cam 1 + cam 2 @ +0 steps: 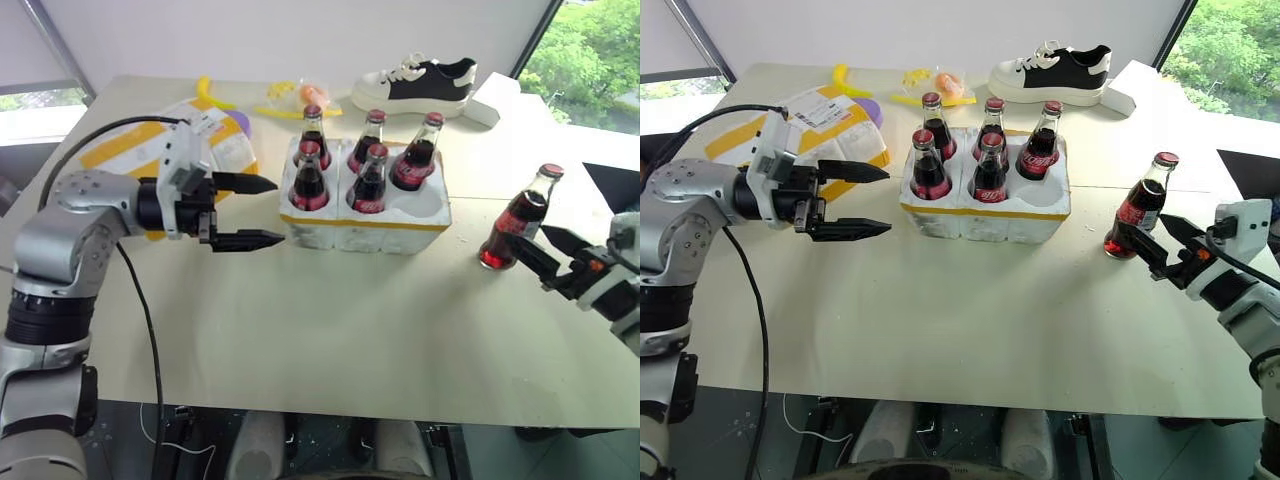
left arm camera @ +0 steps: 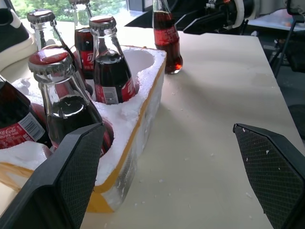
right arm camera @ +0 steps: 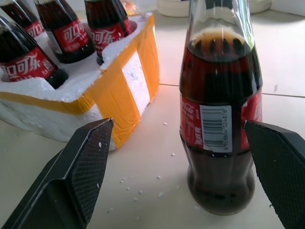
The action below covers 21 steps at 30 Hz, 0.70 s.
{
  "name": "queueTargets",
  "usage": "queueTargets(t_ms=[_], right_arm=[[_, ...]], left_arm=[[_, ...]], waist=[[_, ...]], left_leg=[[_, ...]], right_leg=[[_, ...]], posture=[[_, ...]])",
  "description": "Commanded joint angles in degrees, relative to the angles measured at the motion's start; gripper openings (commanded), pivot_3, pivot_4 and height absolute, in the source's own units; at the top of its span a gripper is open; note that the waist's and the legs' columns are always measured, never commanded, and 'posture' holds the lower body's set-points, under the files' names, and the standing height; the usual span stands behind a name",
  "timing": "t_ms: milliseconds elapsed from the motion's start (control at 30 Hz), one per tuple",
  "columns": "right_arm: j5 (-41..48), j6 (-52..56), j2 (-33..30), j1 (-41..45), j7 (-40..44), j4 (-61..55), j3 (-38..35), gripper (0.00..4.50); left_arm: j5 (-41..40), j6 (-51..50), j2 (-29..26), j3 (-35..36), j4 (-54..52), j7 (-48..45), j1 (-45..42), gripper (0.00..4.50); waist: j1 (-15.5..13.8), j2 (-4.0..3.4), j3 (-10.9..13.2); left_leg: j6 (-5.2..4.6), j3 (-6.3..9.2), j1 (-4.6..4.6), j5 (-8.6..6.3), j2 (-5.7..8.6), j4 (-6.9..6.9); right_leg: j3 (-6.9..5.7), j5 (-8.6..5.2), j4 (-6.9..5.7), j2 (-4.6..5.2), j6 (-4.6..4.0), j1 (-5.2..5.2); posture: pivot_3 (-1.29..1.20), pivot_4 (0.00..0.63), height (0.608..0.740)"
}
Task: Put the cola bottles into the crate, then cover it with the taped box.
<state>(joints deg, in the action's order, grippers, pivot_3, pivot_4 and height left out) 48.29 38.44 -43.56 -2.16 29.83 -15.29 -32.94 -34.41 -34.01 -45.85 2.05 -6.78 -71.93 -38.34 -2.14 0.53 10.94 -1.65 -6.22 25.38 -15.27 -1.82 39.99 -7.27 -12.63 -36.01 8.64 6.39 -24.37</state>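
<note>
The crate (image 1: 400,238), a low white foam tray with a yellow band, sits mid-table. Five cola bottles (image 1: 310,182) stand in its wells, and the front right well (image 1: 425,198) is empty. One more cola bottle (image 1: 520,218) stands alone on the table to the crate's right. My right gripper (image 1: 1145,228) is open, its fingertips close to that bottle's label; in the right wrist view the bottle (image 3: 219,124) stands in line with the gap. My left gripper (image 1: 278,210) is open and empty, just left of the crate (image 2: 143,109). The taped box (image 1: 120,148) lies at the back left.
A black and white sneaker (image 1: 415,85), a yellow toy (image 1: 210,92), an orange and yellow item (image 1: 295,95) and a white block (image 1: 495,100) lie along the far edge. A black cable (image 1: 140,300) hangs from my left arm. Bare table spreads in front of the crate.
</note>
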Motion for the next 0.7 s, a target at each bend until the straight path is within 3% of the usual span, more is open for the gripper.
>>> queueTargets(t_ms=[33, 267, 700], right_arm=[[-0.23, -0.16, -0.35, -0.95, 0.47, -1.39, -2.72, 4.45], [-2.47, -1.64, -0.39, 1.64, 1.03, 2.87, -1.98, 4.45], [-9.94, -6.09, 2.43, 12.31, 2.98, 13.53, 5.89, 4.45]], left_arm=[[-1.39, -0.39, -1.64, 3.08, -2.43, 0.73, 0.57, 4.5], [-2.07, -0.7, -1.84, 3.19, -3.11, 1.75, 0.96, 4.5], [-2.17, -1.07, -2.27, 2.72, -2.61, 1.52, -0.73, 4.5]], waist=[[0.03, 0.0, 0.0], [0.11, -0.01, -0.01], [0.12, -0.02, -0.01]], left_leg=[[0.01, 0.0, -0.01, 0.0, 0.0, 0.0], [0.0, -0.02, -0.01, 0.0, 0.0, 0.0], [0.12, -0.07, -0.01, 0.07, 0.0, -0.01]], right_leg=[[0.0, 0.0, 0.0, 0.0, 0.0, 0.0], [0.0, 0.0, 0.0, -0.01, 0.0, 0.0], [0.01, 0.0, 0.0, -0.01, 0.0, 0.0]], posture=[[0.0, 0.15, 0.74], [0.0, 0.15, 0.74], [0.0, 0.15, 0.74]])
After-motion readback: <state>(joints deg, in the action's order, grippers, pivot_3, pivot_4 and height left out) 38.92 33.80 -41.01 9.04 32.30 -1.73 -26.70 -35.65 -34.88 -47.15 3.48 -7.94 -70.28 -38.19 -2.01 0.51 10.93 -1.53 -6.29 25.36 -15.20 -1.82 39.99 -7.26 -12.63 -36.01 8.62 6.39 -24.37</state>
